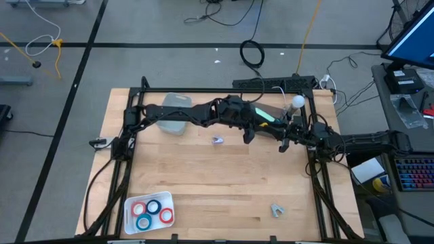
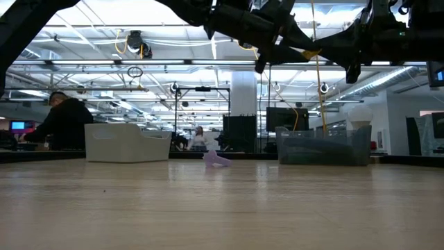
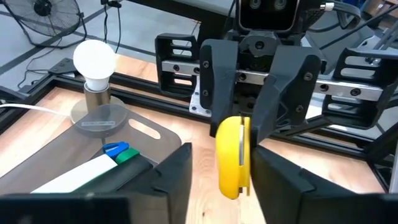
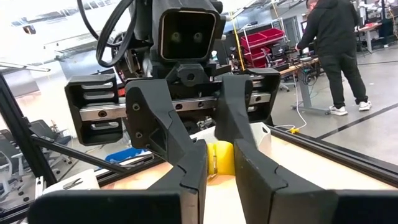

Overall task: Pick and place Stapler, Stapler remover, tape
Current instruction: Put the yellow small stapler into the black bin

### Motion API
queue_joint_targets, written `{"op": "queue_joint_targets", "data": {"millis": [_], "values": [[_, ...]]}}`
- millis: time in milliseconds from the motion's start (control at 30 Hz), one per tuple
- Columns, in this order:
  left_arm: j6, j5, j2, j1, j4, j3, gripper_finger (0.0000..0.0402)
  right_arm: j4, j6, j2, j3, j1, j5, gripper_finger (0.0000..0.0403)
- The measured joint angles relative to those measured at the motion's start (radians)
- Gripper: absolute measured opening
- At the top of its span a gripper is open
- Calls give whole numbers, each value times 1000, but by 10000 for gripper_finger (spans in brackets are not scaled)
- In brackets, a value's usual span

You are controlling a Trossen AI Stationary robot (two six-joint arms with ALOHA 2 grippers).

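A yellow, flat, rounded thing (image 3: pixel 233 158) hangs in the air over the table's far right part; which of the task's things it is I cannot tell. My right gripper (image 3: pixel 244 123) is shut on it. My left gripper (image 3: pixel 224 163) is open, one finger on either side of the thing, with a clear gap on one side. Red and blue rolls of tape (image 1: pixel 152 210) lie in a white tray (image 1: pixel 131 220) at the near left. A grey stapler remover (image 1: pixel 277 210) lies flat at the near right. A small purple thing (image 1: pixel 217 140) lies mid-table. My right gripper pinches the yellow thing between its two fingers, on the end (image 3: pixel 235 124) that faces the table's right. Its fingers (image 3: pixel 283 93) come level from the right edge. The thing is lifted clear of the table and stands on edge.
A pale bin (image 1: pixel 173 115) stands at the far left under my left arm. A dark see-through bin (image 2: pixel 322 146) at the far right has a white bulb on a stand (image 3: pixel 93 62) just outside it and holds a blue and green thing (image 3: pixel 121 151). People show in the room beyond.
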Motion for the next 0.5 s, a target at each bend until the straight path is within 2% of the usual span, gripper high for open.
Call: {"op": "queue_joint_targets", "data": {"millis": [233, 500], "values": [[21, -1, 0, 13, -13, 0, 212, 1, -2, 0, 0, 0, 14, 54], [23, 7, 0, 37, -25, 0, 239, -3, -4, 0, 0, 0, 37, 54]]}}
